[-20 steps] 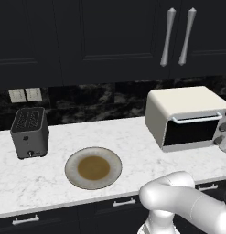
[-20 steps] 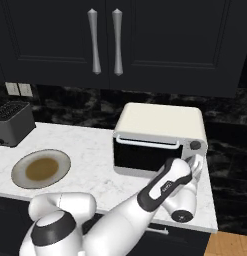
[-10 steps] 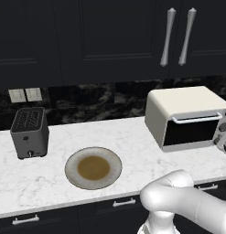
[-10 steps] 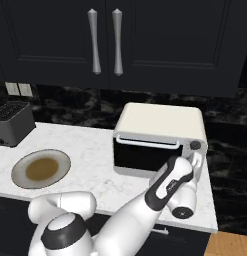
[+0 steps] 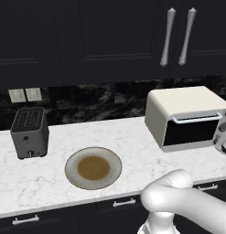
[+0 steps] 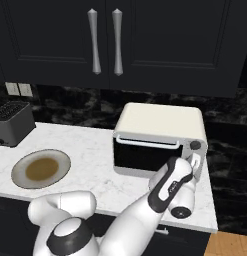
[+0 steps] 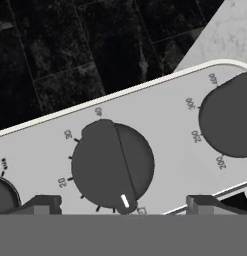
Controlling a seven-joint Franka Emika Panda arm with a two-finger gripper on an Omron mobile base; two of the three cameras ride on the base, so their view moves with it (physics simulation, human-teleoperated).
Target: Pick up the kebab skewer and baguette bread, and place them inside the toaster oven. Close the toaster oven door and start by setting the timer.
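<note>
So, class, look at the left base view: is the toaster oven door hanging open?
No. The toaster oven door sits flush against the toaster oven, its silver bar handle level along the top edge.

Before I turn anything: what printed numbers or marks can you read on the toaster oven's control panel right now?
"20", "30", "40": around the middle knob on the toaster oven.
"200", "250", "300", "400": beside the right-hand knob.
Mark by the left knob: too blurred to read.
Small boxed mark under the middle knob: unreadable.

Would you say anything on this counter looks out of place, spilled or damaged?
Nothing stands out. The toaster oven sits square with its door shut, the plate lies flat with nothing on it, and the toaster stands upright. The open end effector faces a knob.
</note>
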